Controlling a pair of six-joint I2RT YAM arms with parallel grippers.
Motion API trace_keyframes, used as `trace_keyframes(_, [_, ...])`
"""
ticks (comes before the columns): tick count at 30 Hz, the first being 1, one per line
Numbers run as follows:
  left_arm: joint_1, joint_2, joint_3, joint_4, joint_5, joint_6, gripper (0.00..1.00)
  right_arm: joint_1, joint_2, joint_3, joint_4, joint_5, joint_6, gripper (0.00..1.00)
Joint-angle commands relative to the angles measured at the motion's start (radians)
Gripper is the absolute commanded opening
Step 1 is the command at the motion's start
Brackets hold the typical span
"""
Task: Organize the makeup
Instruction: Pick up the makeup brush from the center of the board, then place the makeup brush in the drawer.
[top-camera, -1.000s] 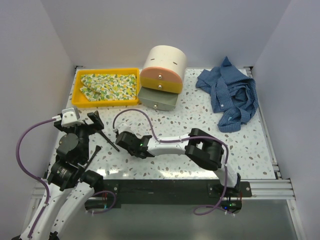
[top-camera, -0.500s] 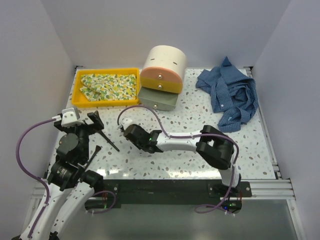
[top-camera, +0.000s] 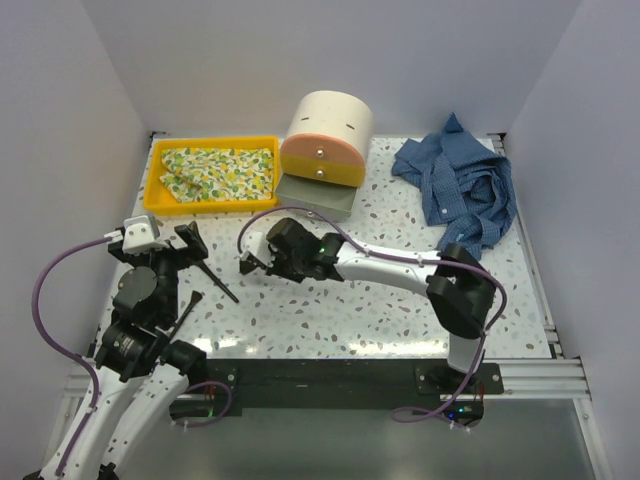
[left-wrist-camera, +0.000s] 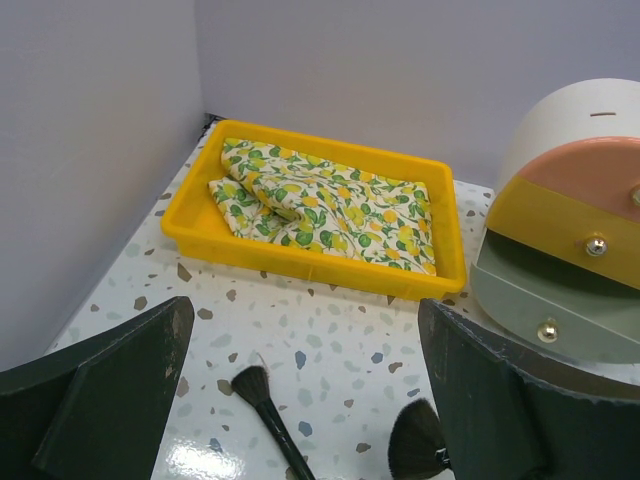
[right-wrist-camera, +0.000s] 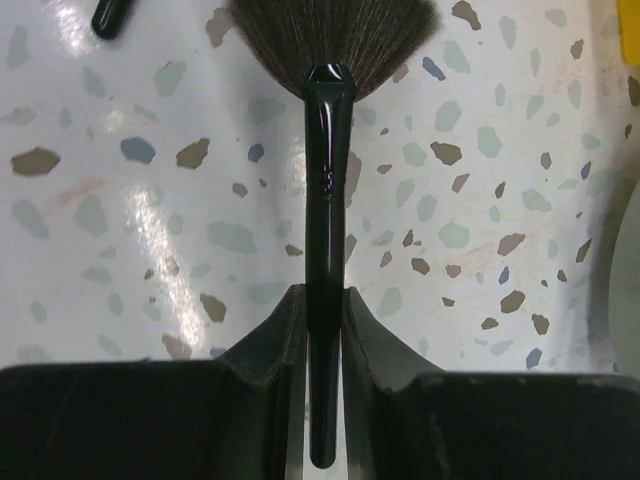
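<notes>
The right gripper (right-wrist-camera: 322, 305) pinches the fan brush (right-wrist-camera: 328, 150) low on its thin handle, with the bristles spread ahead of the jaws. It looks light, stiff and glossy, apt to swivel; mid-handle seems safer. The left gripper (left-wrist-camera: 305, 400) gapes wide and empty, another brush (left-wrist-camera: 268, 405) ahead.

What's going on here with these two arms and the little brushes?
The robot is tidying makeup. Its right gripper is closed on the handle of a fan-headed brush, in front of the small drawer unit. The left gripper hangs open and holds nothing, and a smaller brush lies on the table below it. A yellow tray holding a leaf-print cloth sits at the back left.
</notes>
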Motion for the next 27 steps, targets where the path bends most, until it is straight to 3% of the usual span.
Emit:
trace_keyframes(1, [0.003,0.0,-0.007,0.033,0.005,-0.021,1.0,-0.067,-0.094,0.064,-0.15,-0.212,-0.202,0.0])
trace_keyframes(16, [0.004,0.012,-0.007,0.039,0.021,-0.02,1.0,-0.274,-0.194,0.19,-0.266,-0.314,-0.319,0.0])
trace_keyframes(27, [0.004,0.011,-0.007,0.037,0.024,-0.02,1.0,-0.356,-0.128,0.312,-0.283,-0.316,-0.395,0.0])
